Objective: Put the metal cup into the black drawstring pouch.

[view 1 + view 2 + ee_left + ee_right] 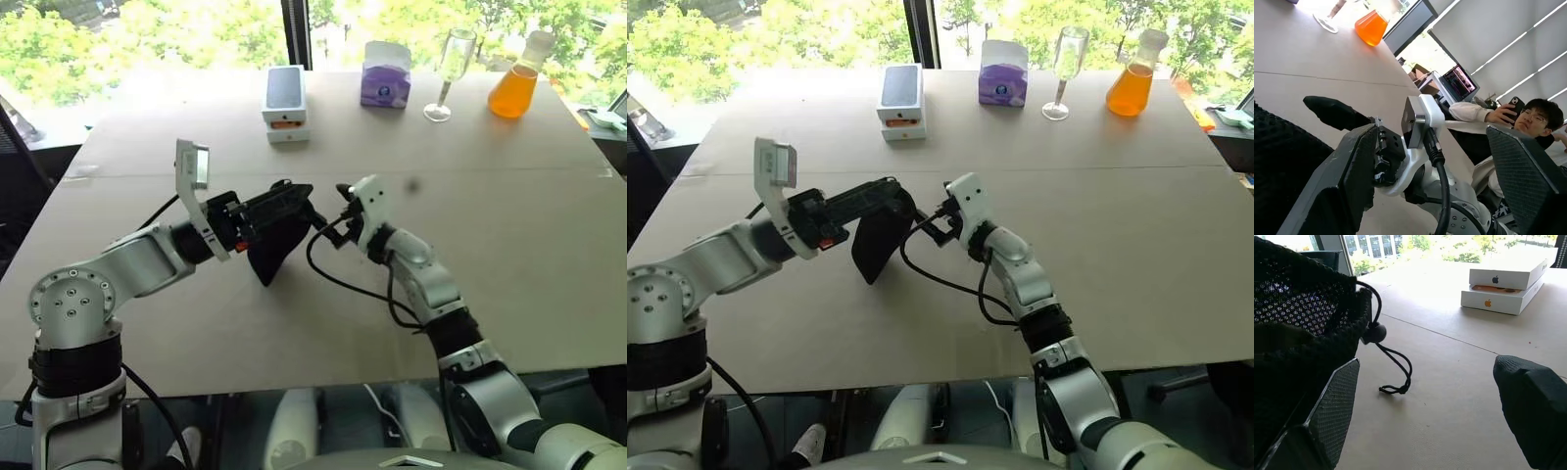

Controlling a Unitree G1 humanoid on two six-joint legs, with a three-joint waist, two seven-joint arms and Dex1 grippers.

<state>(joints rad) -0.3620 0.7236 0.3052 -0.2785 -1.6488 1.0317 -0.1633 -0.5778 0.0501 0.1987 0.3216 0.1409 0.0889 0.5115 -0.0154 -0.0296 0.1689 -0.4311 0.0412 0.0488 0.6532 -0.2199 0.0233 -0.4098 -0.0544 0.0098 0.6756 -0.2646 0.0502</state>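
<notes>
The black drawstring pouch (274, 243) hangs clear of the table from my left gripper (286, 204). In the left wrist view that gripper's fingers (1347, 181) stand wide apart, and the pouch's mesh (1278, 166) drapes over the outer side of one of them. My right gripper (336, 215) is open just to the right of the pouch's mouth. One right pad (1334, 406) sits beside the pouch's edge (1298, 328), where the cord and toggle (1374, 333) dangle. Nothing lies between the right fingers. The metal cup is out of view.
At the table's far edge stand two stacked white boxes (285, 103), a purple tissue box (386, 75), a clear wine glass (451, 69) and a flask of orange liquid (513, 88). Beyond the table's (509, 255) right side sits a person (1528, 117) holding a phone.
</notes>
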